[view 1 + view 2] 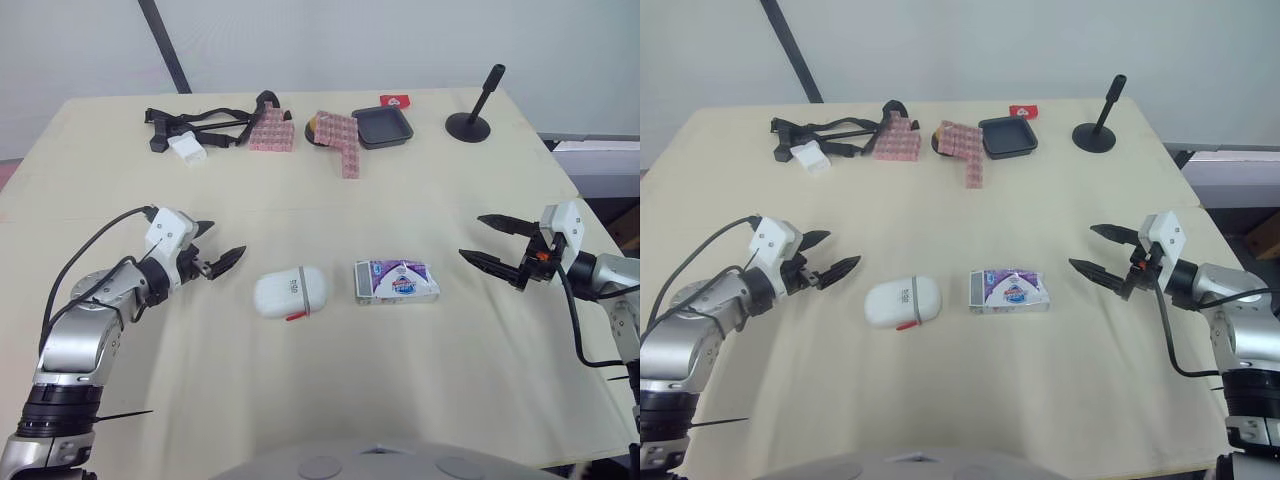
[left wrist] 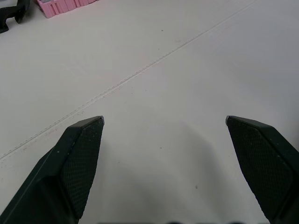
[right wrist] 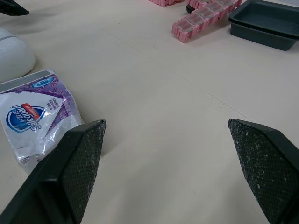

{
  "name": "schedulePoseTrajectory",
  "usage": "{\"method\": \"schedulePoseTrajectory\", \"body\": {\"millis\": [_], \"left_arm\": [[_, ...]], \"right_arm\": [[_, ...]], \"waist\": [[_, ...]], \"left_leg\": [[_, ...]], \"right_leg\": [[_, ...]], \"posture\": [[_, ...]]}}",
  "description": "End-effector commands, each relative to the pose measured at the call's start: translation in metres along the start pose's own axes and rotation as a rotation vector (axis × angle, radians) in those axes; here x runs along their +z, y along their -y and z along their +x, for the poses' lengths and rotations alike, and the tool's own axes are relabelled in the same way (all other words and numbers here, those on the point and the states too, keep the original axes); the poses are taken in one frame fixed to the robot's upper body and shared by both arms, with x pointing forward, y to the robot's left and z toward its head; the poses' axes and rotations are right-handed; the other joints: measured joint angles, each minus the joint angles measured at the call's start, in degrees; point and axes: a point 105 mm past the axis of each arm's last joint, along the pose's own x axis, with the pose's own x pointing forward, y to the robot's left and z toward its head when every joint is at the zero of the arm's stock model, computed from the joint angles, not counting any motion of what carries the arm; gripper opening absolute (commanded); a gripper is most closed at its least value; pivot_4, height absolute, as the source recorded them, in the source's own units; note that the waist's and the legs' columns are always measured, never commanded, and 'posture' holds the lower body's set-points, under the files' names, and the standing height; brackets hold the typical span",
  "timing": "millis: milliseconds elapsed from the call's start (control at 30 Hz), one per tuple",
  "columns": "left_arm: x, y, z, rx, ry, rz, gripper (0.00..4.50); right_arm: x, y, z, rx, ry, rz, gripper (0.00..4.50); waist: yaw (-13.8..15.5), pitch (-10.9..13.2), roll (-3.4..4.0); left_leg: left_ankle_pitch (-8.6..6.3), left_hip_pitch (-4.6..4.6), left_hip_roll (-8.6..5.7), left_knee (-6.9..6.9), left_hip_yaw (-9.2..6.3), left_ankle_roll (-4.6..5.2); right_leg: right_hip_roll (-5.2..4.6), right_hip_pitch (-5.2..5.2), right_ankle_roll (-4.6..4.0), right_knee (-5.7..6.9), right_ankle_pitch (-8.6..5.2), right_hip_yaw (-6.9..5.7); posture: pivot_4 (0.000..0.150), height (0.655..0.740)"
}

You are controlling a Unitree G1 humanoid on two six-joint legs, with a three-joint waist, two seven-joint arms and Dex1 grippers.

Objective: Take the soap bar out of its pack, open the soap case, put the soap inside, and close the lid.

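Cream bench (image 1: 300,400) holds the soap pack (image 1: 397,282) near its middle, lying long-ways along the front edge, with the soap case (image 1: 290,292) just beside it. The right gripper (image 1: 471,236) is nearer the pack and the left gripper (image 1: 222,242) nearer the case. Both have fingers wide, holding nothing.

Soap case (image 3: 11,58) cut by R wrist view edge; red card (image 1: 395,101) txt unreadable.

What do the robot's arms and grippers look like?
The left arm and right arm are silver-grey with black joints, each trailing a black cable. The left gripper and right gripper have white housings and two tapered black jaws with textured inner faces; the right shows a small orange part.
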Motion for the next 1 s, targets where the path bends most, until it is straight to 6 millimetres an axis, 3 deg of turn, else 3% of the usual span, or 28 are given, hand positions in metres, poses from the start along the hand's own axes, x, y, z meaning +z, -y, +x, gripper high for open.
{"method": "schedulePoseTrajectory", "body": {"millis": [33, 467, 667, 1000], "left_arm": [[0.008, -0.002, 0.001, 0.009, 0.034, -0.009, 4.46], [0.011, -0.004, 0.004, 0.019, 0.069, -0.062, 4.46], [0.020, -0.016, 0.001, 0.058, 0.136, -0.077, 4.46], [0.044, -0.016, -0.003, -0.127, 0.201, 0.042, 4.46]], "right_arm": [[0.010, 0.004, -0.008, -0.024, 0.020, -0.032, 4.50], [0.004, 0.008, -0.016, -0.058, 0.002, -0.030, 4.50], [0.005, 0.009, -0.014, -0.052, -0.002, -0.036, 4.50], [0.005, 0.013, -0.016, -0.050, -0.020, -0.056, 4.50]], "waist": [[0.01, 0.00, 0.00], [0.38, -0.01, 0.01], [0.37, -0.01, 0.01], [0.38, -0.01, 0.00]], "left_leg": [[0.00, 0.00, 0.00, 0.00, 0.00, 0.00], [0.09, -0.16, 0.01, 0.17, 0.00, 0.02], [0.12, -0.20, 0.01, 0.18, 0.00, 0.04], [0.18, -0.21, 0.01, 0.18, 0.00, 0.06]], "right_leg": [[0.00, 0.00, 0.00, 0.00, 0.00, 0.00], [-0.13, -0.02, -0.01, 0.11, 0.00, -0.20], [-0.15, -0.03, -0.01, 0.12, 0.00, -0.25], [-0.19, -0.13, -0.06, 0.22, -0.03, -0.34]], "posture": [[0.150, 0.7374], [0.150, 0.7374], [0.150, 0.7374], [0.150, 0.7374]]}}
